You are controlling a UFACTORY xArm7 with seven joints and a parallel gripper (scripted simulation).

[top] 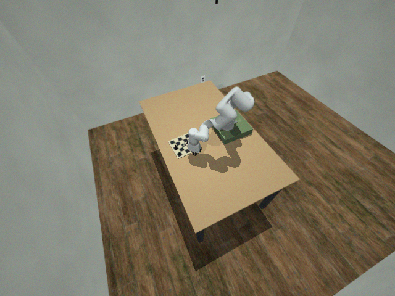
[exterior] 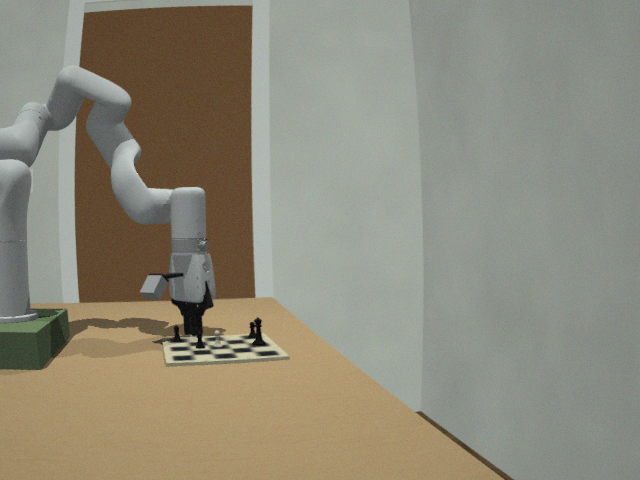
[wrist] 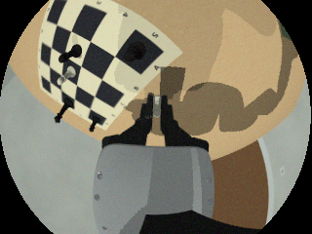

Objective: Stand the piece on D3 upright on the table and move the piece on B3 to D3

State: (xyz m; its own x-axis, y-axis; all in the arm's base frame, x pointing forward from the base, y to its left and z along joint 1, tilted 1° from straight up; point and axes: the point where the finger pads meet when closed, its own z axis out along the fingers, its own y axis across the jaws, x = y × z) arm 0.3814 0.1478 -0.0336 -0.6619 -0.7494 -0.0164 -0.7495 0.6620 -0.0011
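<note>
A: Table [top: 223,178], then board [exterior: 225,355] near its edge. Where's the gripper [wrist: 155,112]?

B: Off the board's corner, over bare table, fingers shut on a small pale piece [wrist: 156,101], presumably the one from D3.

A: How will it handle?

B: Likely light, rigid and smooth, so it tips easily. I'd hold it high on the stem and set the base flat.
</note>
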